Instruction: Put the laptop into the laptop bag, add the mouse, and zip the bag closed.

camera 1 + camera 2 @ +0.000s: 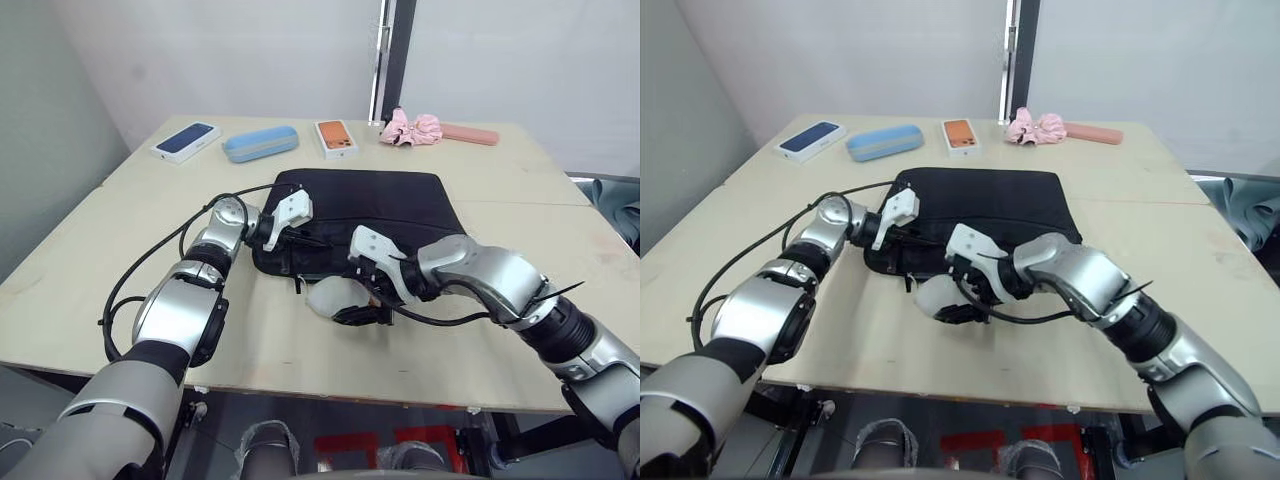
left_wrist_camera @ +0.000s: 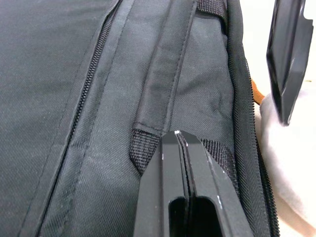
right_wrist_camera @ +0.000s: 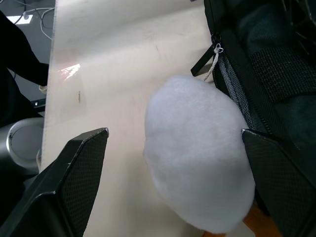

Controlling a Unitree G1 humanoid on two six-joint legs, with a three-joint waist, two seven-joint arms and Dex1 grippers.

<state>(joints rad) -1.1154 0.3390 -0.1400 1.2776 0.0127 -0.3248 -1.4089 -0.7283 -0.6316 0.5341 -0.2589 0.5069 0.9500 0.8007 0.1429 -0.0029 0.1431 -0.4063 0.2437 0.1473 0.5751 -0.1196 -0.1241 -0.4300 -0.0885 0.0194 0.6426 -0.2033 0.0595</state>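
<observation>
Two grippers at frame centre: my left gripper (image 2: 183, 148), pressed together, pins the laptop bag (image 1: 385, 205); right gripper (image 3: 175, 163) spread around a lumpy white thing (image 3: 197, 158).

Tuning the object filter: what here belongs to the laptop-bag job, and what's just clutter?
Job: laptop bag; left gripper, shut at its edge; right gripper, open astride the fuzzy white lump.
Lying about: dark-blue phone box, blue case, orange phone box, pink bundle, pink case.

A pale wooden table (image 1: 90, 300) stands before plain white walls (image 1: 230, 50).
</observation>
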